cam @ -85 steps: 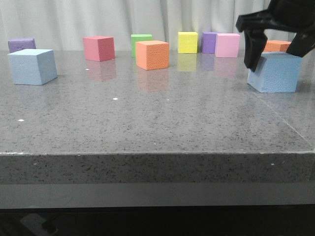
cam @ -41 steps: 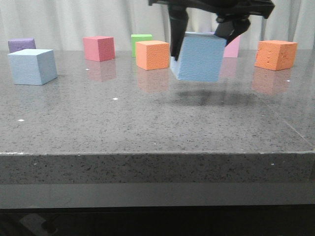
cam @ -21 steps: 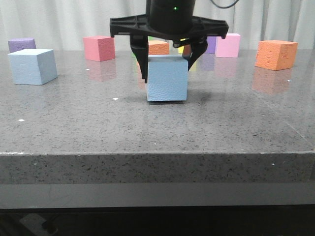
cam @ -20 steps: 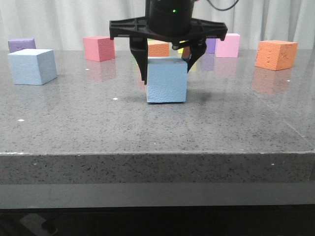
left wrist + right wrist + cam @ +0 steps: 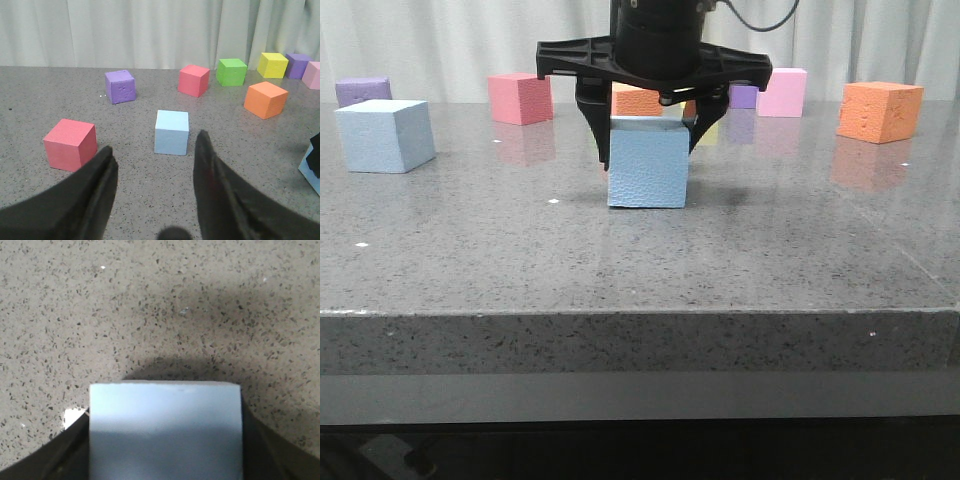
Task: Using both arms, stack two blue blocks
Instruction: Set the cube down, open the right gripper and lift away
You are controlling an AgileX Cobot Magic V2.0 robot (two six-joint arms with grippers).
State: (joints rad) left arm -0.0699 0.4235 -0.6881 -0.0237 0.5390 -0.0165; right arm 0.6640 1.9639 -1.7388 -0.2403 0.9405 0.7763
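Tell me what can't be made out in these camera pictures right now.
- Front view: the right gripper covers the orange foam cube and the yellow cube behind it; the green cube is fully hidden.
- Right wrist view: the pale blue foam cube is cut off by the picture edge.
- Left wrist view: the left gripper root is cut off by the picture edge.

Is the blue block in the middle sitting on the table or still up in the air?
On the table: the blue block sits flat with no gap beneath it in the front view, the right gripper straddling it.
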